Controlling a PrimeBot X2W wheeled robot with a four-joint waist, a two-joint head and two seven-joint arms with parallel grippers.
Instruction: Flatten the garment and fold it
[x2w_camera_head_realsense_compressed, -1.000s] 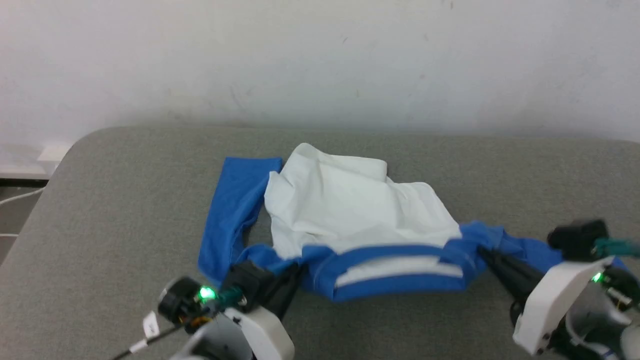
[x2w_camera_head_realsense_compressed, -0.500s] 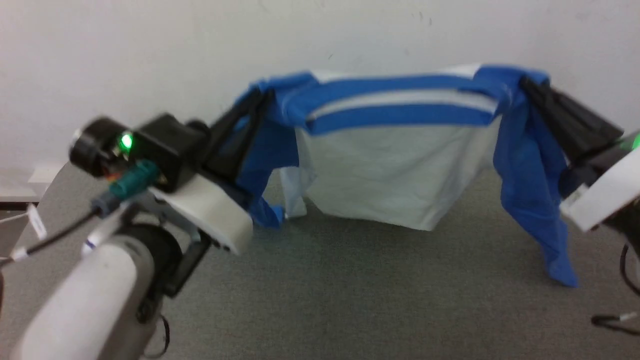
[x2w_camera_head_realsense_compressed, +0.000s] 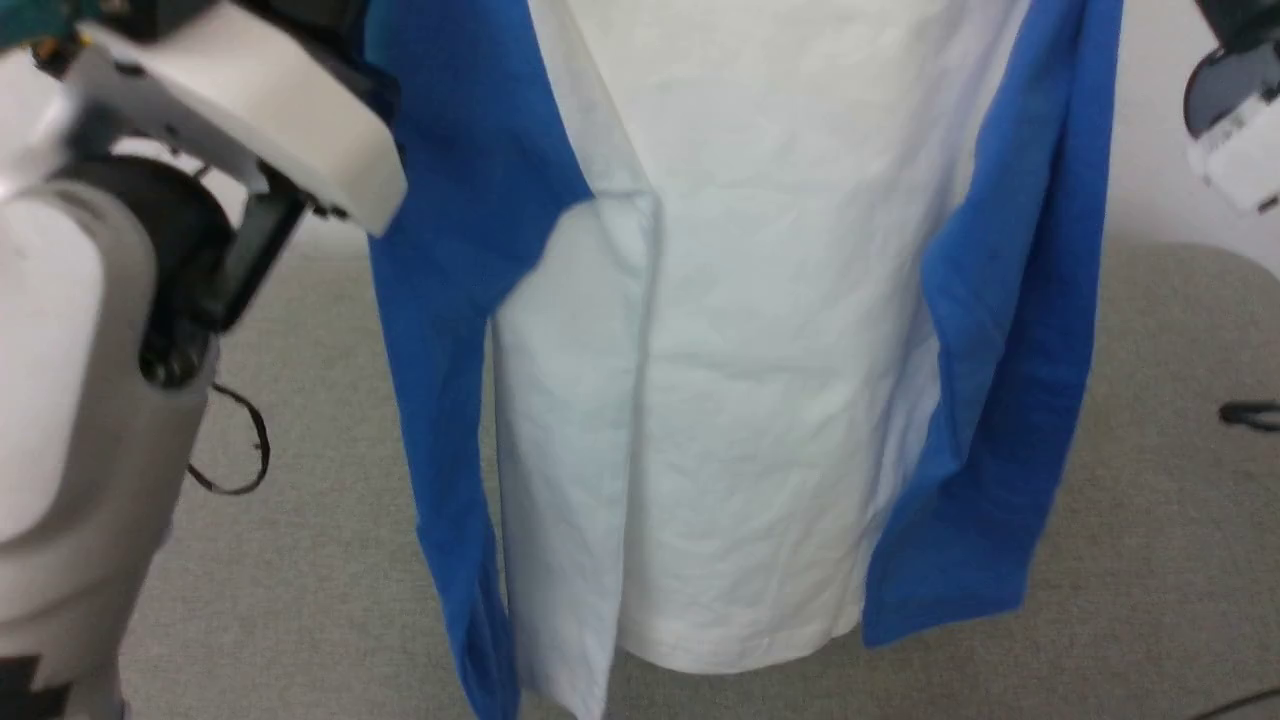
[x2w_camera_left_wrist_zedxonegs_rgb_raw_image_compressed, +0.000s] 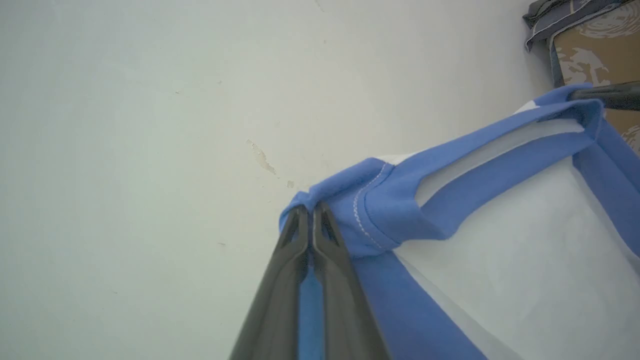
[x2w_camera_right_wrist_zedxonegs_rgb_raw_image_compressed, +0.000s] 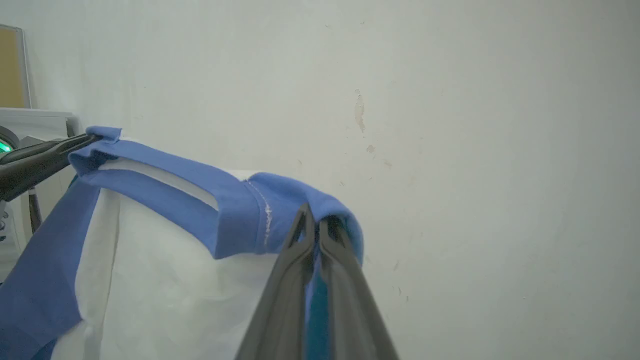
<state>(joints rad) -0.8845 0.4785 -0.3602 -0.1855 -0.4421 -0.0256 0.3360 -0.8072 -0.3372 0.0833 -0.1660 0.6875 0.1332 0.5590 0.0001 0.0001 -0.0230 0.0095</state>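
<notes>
Blue-sleeved and white, the T-shirt (x2w_camera_head_realsense_compressed: 740, 400) hung full length between my two raised grippers, with the grey padded surface (x2w_camera_head_realsense_compressed: 1150, 420) lying beneath them. My left gripper (x2w_camera_left_wrist_zedxonegs_rgb_raw_image_compressed: 311, 212) was pinched tight on the blue fabric at one shoulder, its fingers pressed together with cloth between them. My right gripper (x2w_camera_right_wrist_zedxonegs_rgb_raw_image_compressed: 314, 215) was clamped the same way on the other shoulder. The blue neckband (x2w_camera_left_wrist_zedxonegs_rgb_raw_image_compressed: 490, 165) stretched taut from one grip to the other, a white strip showing through its opening. Both sleeves drooped straight down under my hands, and a long vertical crease (x2w_camera_head_realsense_compressed: 640, 400) ran down the white body on the side nearer my left. A pale, scuffed wall (x2w_camera_right_wrist_zedxonegs_rgb_raw_image_compressed: 475, 125) stood beyond my fingertips. A thin black cable (x2w_camera_head_realsense_compressed: 262, 445) looped beside my left forearm (x2w_camera_head_realsense_compressed: 60, 400).
</notes>
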